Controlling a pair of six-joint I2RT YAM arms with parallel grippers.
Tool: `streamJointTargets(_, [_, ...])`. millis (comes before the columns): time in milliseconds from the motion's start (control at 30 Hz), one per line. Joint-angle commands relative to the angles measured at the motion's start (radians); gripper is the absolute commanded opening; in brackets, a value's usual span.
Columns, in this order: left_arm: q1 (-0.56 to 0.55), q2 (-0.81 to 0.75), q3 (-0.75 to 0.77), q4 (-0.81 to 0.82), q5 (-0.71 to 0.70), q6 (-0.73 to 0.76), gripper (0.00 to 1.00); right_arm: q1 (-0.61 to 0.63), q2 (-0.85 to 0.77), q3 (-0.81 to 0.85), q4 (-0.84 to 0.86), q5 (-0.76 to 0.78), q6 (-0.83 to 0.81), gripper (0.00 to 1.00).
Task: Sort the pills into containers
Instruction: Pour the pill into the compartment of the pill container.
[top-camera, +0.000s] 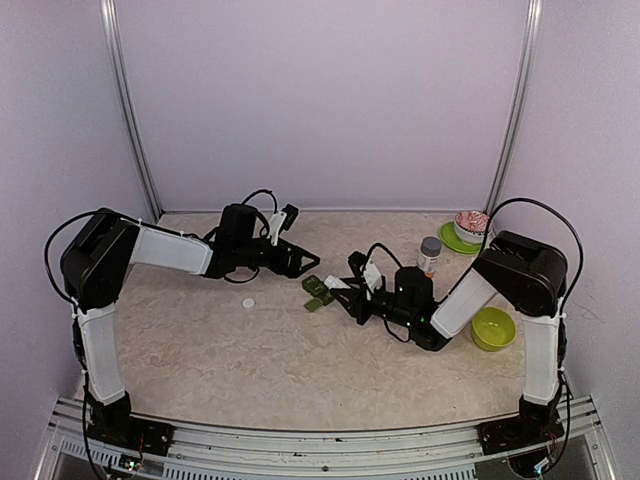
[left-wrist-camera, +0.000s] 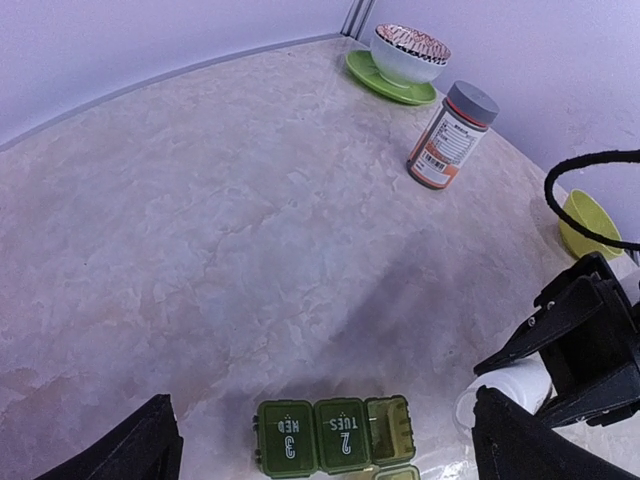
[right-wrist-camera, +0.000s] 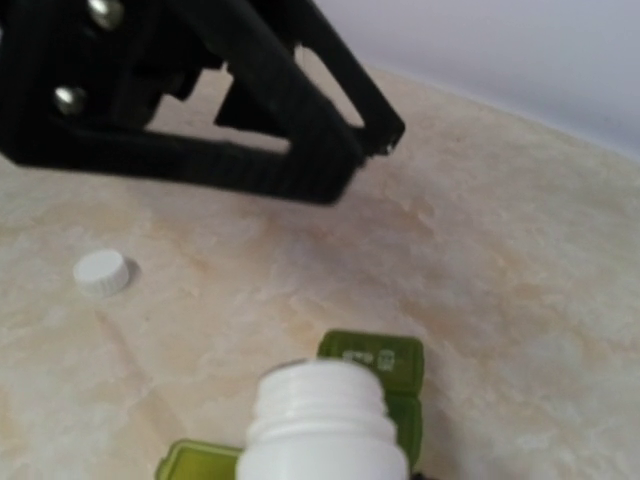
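A lime bowl (top-camera: 493, 328) sat nearest, on the right. The right gripper (top-camera: 350, 289) clamped an uncapped white pill bottle (right-wrist-camera: 325, 430), its mouth toward the green weekly pill organizer (left-wrist-camera: 330, 435) just beside it. The white cap (top-camera: 248, 303) lay apart, leftward. Just beyond, the left gripper (top-camera: 302, 262) hung spread wide, empty. Farthest stood an orange-labelled bottle (left-wrist-camera: 453, 135) and a patterned bowl (left-wrist-camera: 410, 55) on a green saucer (left-wrist-camera: 362, 70).
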Motion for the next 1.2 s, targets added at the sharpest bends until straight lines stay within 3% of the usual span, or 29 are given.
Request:
streamJointTargets(0, [0.005, -0.009, -0.021, 0.042, 0.036, -0.002, 0.99, -0.008, 0.022, 0.016, -0.021, 0.019, 0.025, 0.18])
streamJointTargets(1167, [-0.017, 0.031, 0.004, -0.014, 0.054, 0.045, 0.99, -0.005, -0.003, 0.07, -0.276, 0.046, 0.067, 0.17])
